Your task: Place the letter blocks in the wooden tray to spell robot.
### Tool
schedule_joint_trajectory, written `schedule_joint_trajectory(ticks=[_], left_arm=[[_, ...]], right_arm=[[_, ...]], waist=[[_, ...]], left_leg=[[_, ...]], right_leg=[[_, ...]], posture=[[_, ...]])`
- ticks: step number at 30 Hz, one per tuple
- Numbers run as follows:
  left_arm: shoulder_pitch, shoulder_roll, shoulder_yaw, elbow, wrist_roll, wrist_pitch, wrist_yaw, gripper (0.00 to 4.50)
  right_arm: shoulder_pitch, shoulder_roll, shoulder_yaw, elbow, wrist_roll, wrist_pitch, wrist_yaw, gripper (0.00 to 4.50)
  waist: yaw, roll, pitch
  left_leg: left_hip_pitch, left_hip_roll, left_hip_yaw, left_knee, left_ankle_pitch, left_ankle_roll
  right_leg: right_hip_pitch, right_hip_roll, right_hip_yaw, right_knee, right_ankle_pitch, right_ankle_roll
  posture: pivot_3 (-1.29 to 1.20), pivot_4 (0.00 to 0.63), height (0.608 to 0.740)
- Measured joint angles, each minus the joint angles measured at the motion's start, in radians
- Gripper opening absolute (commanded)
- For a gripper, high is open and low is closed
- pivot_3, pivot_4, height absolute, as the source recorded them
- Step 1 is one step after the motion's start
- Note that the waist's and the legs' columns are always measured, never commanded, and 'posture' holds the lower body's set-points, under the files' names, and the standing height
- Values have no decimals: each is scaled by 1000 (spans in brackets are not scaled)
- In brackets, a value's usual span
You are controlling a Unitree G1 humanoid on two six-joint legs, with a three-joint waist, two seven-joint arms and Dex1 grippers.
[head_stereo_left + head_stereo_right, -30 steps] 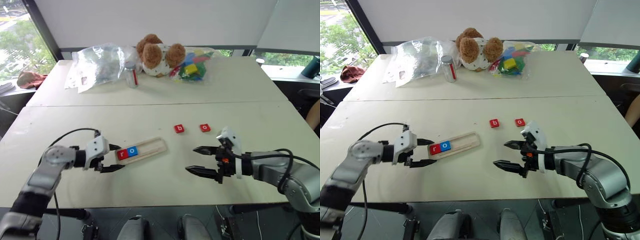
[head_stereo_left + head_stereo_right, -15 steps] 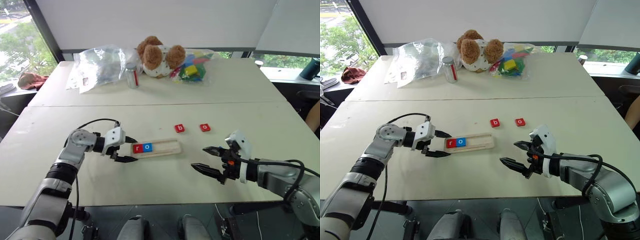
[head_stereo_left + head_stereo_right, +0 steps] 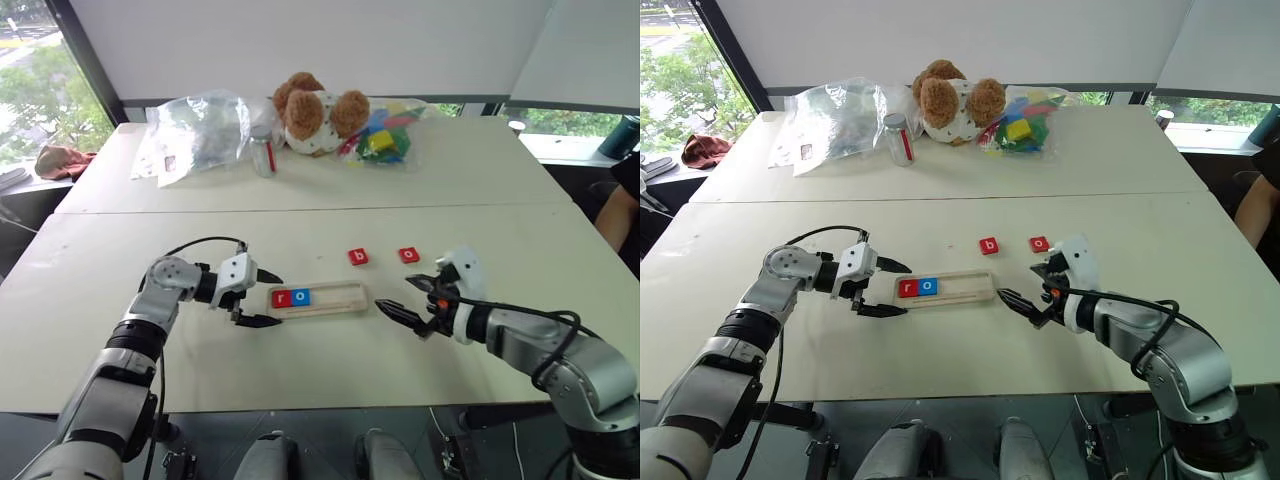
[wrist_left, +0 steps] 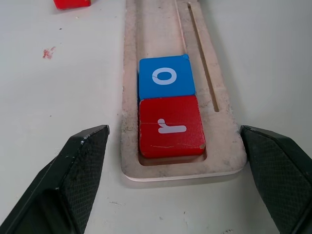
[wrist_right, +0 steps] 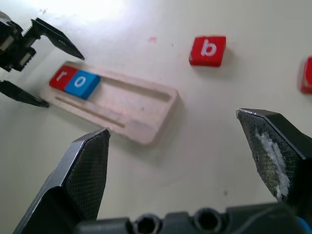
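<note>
Left eye view is showing you the wooden tray (image 3: 318, 299) lying with its long axis running across the worktop (image 3: 300, 370), side to side, nearer the worktop's front edge than its far edge. The r block (image 3: 281, 298) and the o block (image 3: 301, 296) are sitting touching each other at the tray's left end, so the next free slot is just to the right of the blue o. The b block (image 3: 358, 257) is lying loose on the worktop just beyond the tray's right end, toward the far edge, and a second red o block (image 3: 408, 255) is lying near it to its right.

Your right claw (image 3: 412, 300) is hovering with its fingers spread apart and empty, just off the tray's right end; the b block is lying beyond it toward the far edge and slightly to its left. Your left claw (image 3: 260, 298) is also standing open, its fingers straddling the tray's left end without clamping it. Judging from this, the right arm is plainly the nearer one for the b block.

Left wrist view is giving you what the head views cannot: the r and o seated flush in the groove, and a narrow slot running alongside them. Right wrist view is showing the b block's letter upright and well clear of the tray's end.
</note>
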Motion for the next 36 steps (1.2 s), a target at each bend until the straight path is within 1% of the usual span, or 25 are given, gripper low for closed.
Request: schedule_joint_trajectory(ticks=[2,6,8,11,16,21,24,29,34,36], left_arm=[[0,7,1,-4,0,0,0,4484],[-9,44,12,-43,0,13,8,4484],[-13,65,23,-87,-7,35,7,4484],[29,117,36,-239,-40,132,-11,4484],[214,249,75,-594,-145,392,-24,4484],[351,338,204,-825,-236,598,65,4484],[413,356,266,-892,-267,667,122,4500],[474,352,295,-945,-285,714,203,4500],[487,332,291,-966,-291,724,247,4500],[486,323,287,-972,-292,725,257,4500]], right_arm=[[-42,34,24,21,-25,2,-29,4500],[-189,195,97,157,-105,8,-143,4500],[-234,242,130,225,-144,5,-177,4500],[-301,307,168,358,-219,-25,-219,4500],[-369,364,194,563,-333,-101,-266,4500],[-401,416,201,637,-388,-142,-265,4500],[-407,434,213,652,-418,-154,-262,3635],[-419,458,259,680,-484,-193,-255,1125],[-420,466,266,692,-528,-219,-259,1126],[-401,459,256,658,-542,-213,-276,1126]], waist=[[-2,0,0],[-21,-1,0],[-23,-1,0],[-29,-1,0],[-40,0,1],[-50,0,1],[-55,0,1],[-56,0,1],[-56,0,1],[-54,0,1]], left_leg=[[0,0,0,0,0,0],[-1,1,0,0,1,-1],[-2,1,0,-1,1,-2],[-3,1,0,-3,1,-2],[-4,1,0,-5,1,-2],[-3,1,0,-3,1,-2],[-2,2,0,-4,1,-3],[-2,2,0,-4,2,-3],[-2,2,0,-4,2,-4],[-2,2,0,-5,2,-5]], right_leg=[[0,0,0,0,0,0],[-4,1,1,3,0,0],[-5,1,0,3,0,0],[-7,1,1,3,0,0],[-7,-1,2,3,0,0],[-7,-1,3,2,0,0],[-7,-1,3,3,0,0],[-7,-1,3,3,0,0],[-7,-1,3,3,0,0],[-8,-1,3,3,0,0]], posture=[[0,150,740],[0,150,740],[0,150,740],[0,150,740],[0,150,740],[0,150,740],[0,150,740],[0,150,740],[0,150,740],[0,150,740]])
